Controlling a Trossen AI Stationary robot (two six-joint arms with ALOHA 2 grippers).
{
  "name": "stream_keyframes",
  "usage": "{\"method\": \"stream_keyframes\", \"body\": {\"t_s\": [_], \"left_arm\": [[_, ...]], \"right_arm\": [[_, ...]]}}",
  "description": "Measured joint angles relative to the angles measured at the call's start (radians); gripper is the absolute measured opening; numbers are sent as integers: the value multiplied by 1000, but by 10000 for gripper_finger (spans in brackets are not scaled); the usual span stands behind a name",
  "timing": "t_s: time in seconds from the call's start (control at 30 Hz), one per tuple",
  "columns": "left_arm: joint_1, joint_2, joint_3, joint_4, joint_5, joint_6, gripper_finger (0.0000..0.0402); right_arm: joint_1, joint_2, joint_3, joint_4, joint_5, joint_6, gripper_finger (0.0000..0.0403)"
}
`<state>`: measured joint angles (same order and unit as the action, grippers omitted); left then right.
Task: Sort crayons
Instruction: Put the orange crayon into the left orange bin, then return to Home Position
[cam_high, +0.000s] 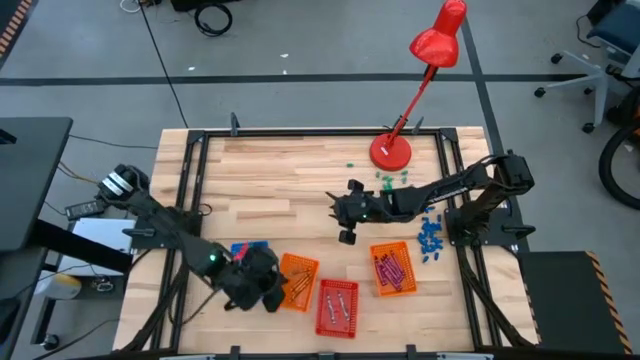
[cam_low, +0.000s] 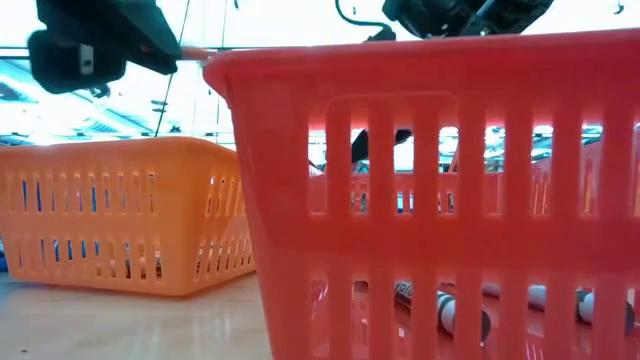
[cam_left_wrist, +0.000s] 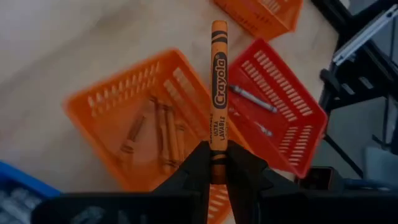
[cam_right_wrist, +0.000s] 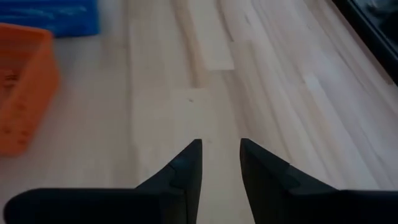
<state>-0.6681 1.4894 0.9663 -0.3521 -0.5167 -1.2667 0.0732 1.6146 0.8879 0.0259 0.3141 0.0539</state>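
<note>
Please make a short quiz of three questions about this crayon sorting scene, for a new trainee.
1. True or false: the left claw holds an orange crayon.
2. The right claw is: A) open and empty, B) closed on a crayon.
3. Which colour is the tray directly under the held crayon?

Key: 1 true; 2 A; 3 orange.

One orange crayon (cam_left_wrist: 218, 93), paper-wrapped with dark lettering, stands clear above the orange basket (cam_left_wrist: 99, 106), clamped at its lower end. Several orange crayons (cam_left_wrist: 163, 132) lie lengthwise on that basket's floor. Just beside the orange basket, grey-white crayons (cam_left_wrist: 252, 98) lie in the red basket (cam_left_wrist: 298, 112). Farther from it, magenta-purple and red crayons (cam_high: 390, 268) lie in a second orange basket (cam_high: 405, 288).
</note>
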Motion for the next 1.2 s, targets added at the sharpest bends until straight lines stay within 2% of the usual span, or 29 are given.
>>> {"method": "stream_keyframes", "body": {"t_s": [0.17, 0.33, 0.43, 0.63, 0.77, 0.9, 1.2], "left_arm": [[-9, 114, 110, -37, 1, -51, 46], [-2, 199, 265, -245, 9, -92, 46], [-2, 243, 324, -279, 14, -125, 46], [1, 286, 337, -317, 36, -181, 46], [5, 291, 337, -330, 41, -222, 46], [5, 293, 338, -342, 42, -233, 51], [21, 293, 338, -363, 88, -238, 101]], "right_arm": [[76, 9, -2, 32, 11, -29, 112], [148, 14, -20, 129, 166, -133, 112], [162, 16, -43, 184, 195, -182, 112], [156, 18, -113, 370, 145, -217, 112], [152, 18, -148, 431, 135, -225, 113], [152, 18, -151, 430, 130, -238, 113], [152, 18, -151, 430, 95, -239, 113]]}}
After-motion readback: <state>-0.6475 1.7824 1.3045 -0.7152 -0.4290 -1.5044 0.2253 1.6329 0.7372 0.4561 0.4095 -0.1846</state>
